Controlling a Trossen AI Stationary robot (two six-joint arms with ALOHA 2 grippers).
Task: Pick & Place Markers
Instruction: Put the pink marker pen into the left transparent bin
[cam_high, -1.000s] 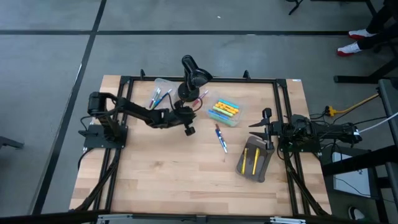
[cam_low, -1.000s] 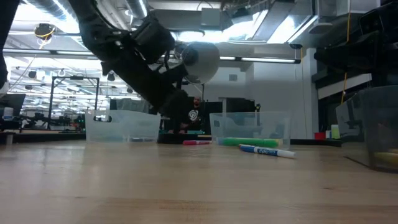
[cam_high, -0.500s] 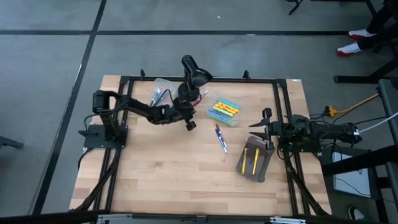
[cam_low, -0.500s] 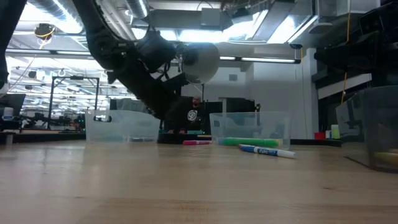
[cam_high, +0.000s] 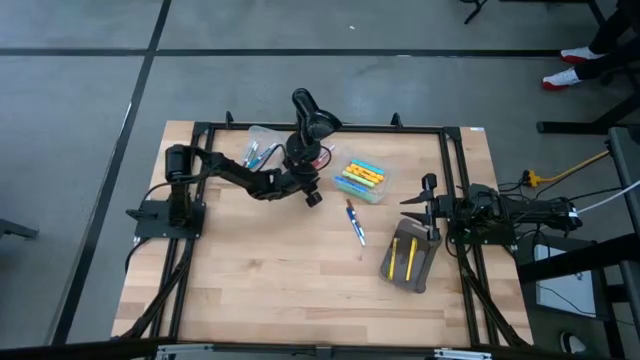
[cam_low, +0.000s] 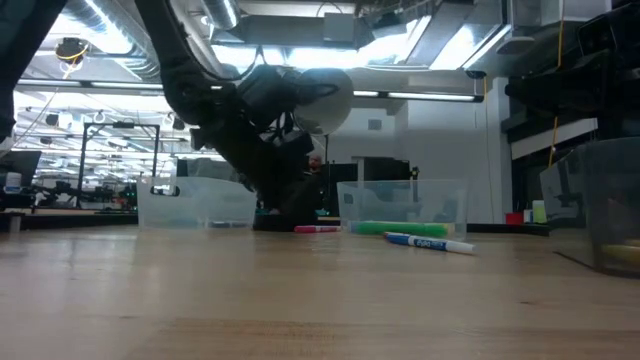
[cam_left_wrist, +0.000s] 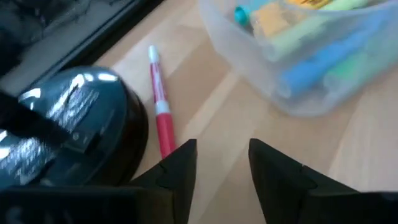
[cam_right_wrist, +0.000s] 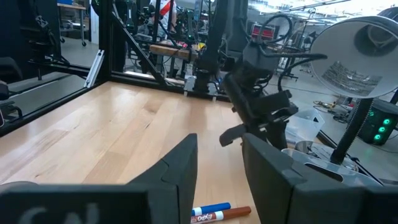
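Two arms work over a wooden table (cam_high: 280, 290). The left arm reaches across toward the black lamp (cam_high: 305, 125) at the far edge, and its gripper (cam_high: 308, 195) sits low beside the lamp's base (cam_left_wrist: 68, 137); in the left wrist view the fingers (cam_left_wrist: 177, 168) stand apart with bare wood between them, holding nothing. The right arm waits at the table's right edge with its gripper (cam_high: 428, 205) above the grey bin (cam_high: 408, 255); its fingers (cam_right_wrist: 180, 165) show a gap between them and nothing is clamped there.

Markers lie in several places (largest group first). A clear tray (cam_high: 362, 178) near the table's middle holds a pile of yellow, green and blue markers (cam_left_wrist: 323, 43). A second clear tray (cam_high: 258, 150), on the lamp's left, holds a few more. Two yellow markers (cam_high: 404, 258) lie in the bin. A blue marker (cam_high: 358, 228) and an orange one lie loose on the wood between tray and bin. A red marker (cam_left_wrist: 160, 109) lies beside the lamp base, just ahead of the left fingers and not touching them.
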